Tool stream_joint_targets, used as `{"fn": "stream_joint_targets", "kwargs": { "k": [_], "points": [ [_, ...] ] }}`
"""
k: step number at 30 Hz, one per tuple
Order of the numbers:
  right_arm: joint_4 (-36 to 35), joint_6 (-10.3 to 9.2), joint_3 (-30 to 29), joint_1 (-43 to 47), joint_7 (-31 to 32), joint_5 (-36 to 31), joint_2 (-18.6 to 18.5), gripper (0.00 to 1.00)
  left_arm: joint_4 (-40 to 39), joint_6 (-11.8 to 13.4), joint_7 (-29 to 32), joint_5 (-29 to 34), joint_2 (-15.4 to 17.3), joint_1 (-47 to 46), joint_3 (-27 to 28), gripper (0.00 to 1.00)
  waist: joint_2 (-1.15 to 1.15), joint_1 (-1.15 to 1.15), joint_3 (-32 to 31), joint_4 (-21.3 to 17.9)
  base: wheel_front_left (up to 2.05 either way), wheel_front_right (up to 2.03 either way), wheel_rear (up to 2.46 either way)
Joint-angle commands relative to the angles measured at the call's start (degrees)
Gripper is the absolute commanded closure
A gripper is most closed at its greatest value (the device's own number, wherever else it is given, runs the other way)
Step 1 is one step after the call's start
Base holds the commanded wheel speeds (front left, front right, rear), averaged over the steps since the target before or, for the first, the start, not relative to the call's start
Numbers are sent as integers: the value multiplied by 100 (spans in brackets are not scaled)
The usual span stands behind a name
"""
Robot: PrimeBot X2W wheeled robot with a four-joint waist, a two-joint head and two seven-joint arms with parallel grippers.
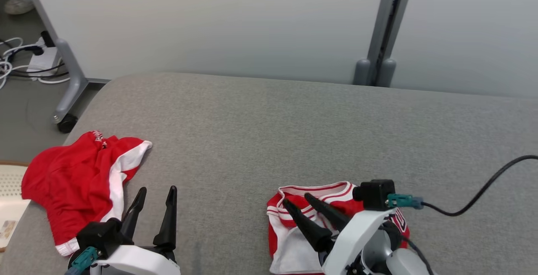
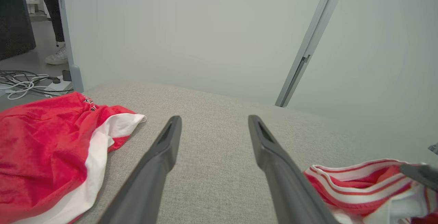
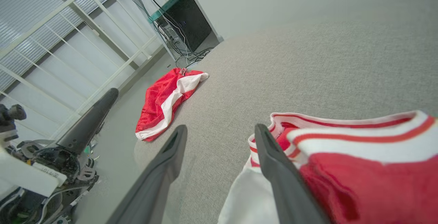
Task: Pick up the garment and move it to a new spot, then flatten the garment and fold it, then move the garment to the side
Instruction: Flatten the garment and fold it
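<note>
Hidden: jersey (image 1: 290, 241) partly under right arm (image 1: 357, 233); near hem cut by bottom frame edge; print beside arm unreadable.
Too small: mark at shorts (image 1: 71, 182) waistband, not legible.
Cut off: shoe (image 2: 56, 57) and dark leg (image 2: 53, 11) at 10 o'clock in left wrist view; nothing more of person.
Count: garments 2; grippers 2; fingers (image 1: 169, 216) 4; shoe 1.
Jersey: bunched up, on table (image 1: 294, 119), 5 o'clock in head view.
Shorts: crumpled, 8 o'clock, at table's left edge, well apart from jersey.
Left gripper (image 1: 157, 191): fingers apart, empty, over bare table at 7 o'clock, just beside shorts.
Right gripper (image 1: 297, 199): fingers apart, clamping nothing; over jersey's collar end, contact with cloth unclear.
</note>
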Motion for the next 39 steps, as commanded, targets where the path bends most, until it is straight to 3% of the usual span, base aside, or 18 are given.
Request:
{"fn": "stream_joint_targets", "kwargs": {
  "k": [1,7,13,20,29,30,31,32,33,39],
  "points": [
    [-165,1,-47,-23,-40,97,-28,0,-14,17,-24,50,16,31,35,0,0,0,-21,-116,0,0,0],
    [-1107,1,-451,218,-66,567,-294,0,-35,28,-24,64,-1,108,79,0,0,0,-62,-382,0,0,0],
    [-1741,1,-1520,607,-275,334,-735,0,-31,-14,-24,50,-6,123,120,0,0,0,-100,-573,0,0,0],
    [-1618,2,-2582,985,-401,-403,-760,0,-47,-56,-24,94,-26,135,144,0,0,0,-82,-664,0,0,0],
    [-1124,2,-2638,777,-319,-1430,-578,0,-7,-97,-24,133,-55,37,82,0,0,0,-35,-608,0,0,0],
    [-1028,2,-2646,726,-323,-1560,-574,9,10,-103,-23,135,-55,28,72,0,0,0,-30,-575,0,0,0],
    [-926,1,-2660,684,-308,-1667,-563,56,25,-111,-22,130,-53,11,68,0,0,0,-29,-538,0,0,0],
    [-848,1,-2674,645,-307,-1750,-520,93,39,-113,-21,120,-53,-3,67,0,0,0,-29,-501,0,0,0],
    [-783,1,-2685,610,-293,-1815,-491,100,51,-120,-21,110,-50,-11,68,0,0,0,-32,-462,0,0,0],
    [-334,1,-2782,432,-57,-2302,-427,100,90,-101,-22,101,-74,32,80,0,0,0,-44,-319,0,0,0]
  ]
}}
